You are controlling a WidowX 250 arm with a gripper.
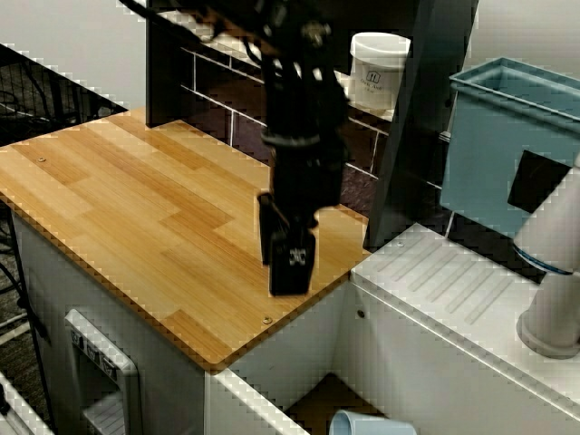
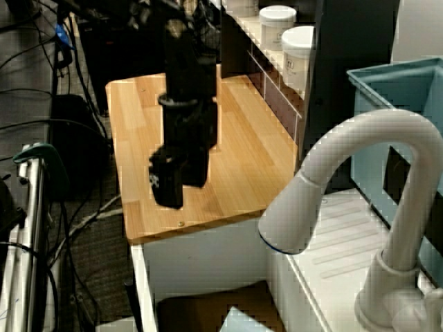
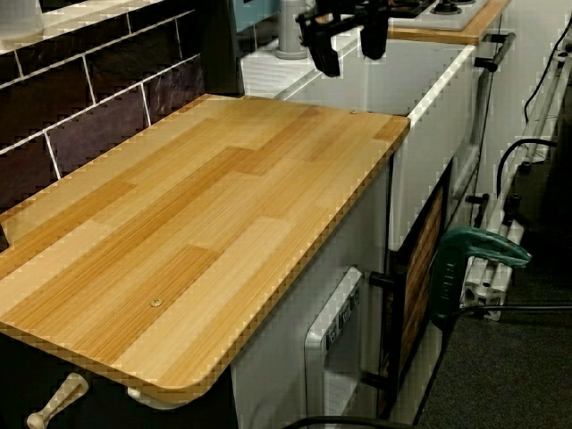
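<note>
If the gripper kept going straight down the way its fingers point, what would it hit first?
The gripper points down at the wooden countertop, near its edge by the sink, with nothing between. Depth is unclear, so it might just clear that edge.

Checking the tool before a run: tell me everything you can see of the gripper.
The gripper is black, with two flat fingers pointing straight down from a dark arm. The jaws stand open with nothing between them. It hangs over the wooden counter near the edge beside the sink, seemingly clear of the surface; nothing touches it.
</note>
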